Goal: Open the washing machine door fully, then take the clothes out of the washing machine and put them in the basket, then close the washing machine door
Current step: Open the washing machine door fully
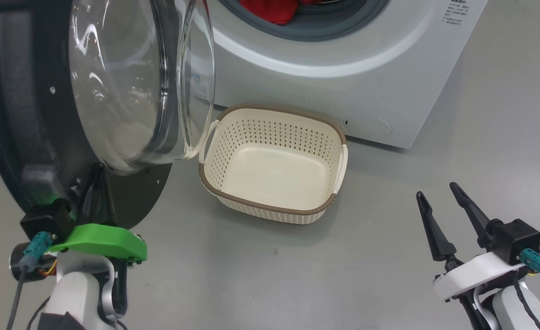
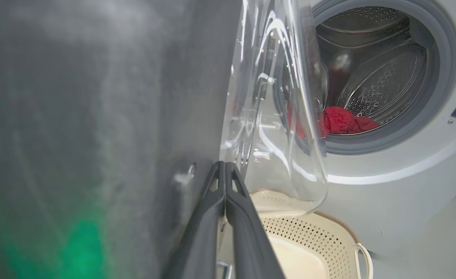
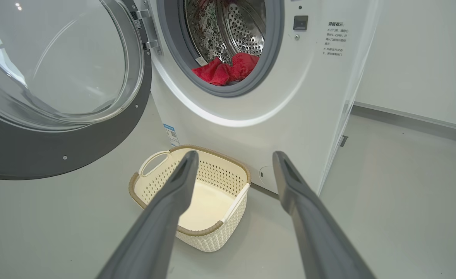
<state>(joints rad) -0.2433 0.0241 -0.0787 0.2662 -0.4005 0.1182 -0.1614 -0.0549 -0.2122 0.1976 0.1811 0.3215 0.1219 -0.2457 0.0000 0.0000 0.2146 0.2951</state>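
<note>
Plainly, the washing machine door [image 1: 114,91] stands swung out at the left of the washing machine [image 1: 343,68], its wide black rim on the robot's left and its glass bowl [image 1: 187,78] bulging toward the basket [image 1: 270,208]; the round mouth is uncovered. The clothes [image 1: 270,11], bright red, lie bunched low in the drum [image 3: 243,27], their near edge resting over the grey rubber ring [image 1: 306,30] at the bottom of the mouth. The basket sits upright on the grey floor [image 1: 481,137], just before the machine's front and below the mouth, with the bowl of the door hanging beside its left handle. The left hand [image 2: 225,167] has its two fingers pressed together, gripping nothing, lying along the dark inner face of the door just beside the glass; whether they touch it I cannot tell. The right hand [image 1: 436,190] hangs low at the right, well apart from the basket, its fingers spread wide and holding nothing.
</note>
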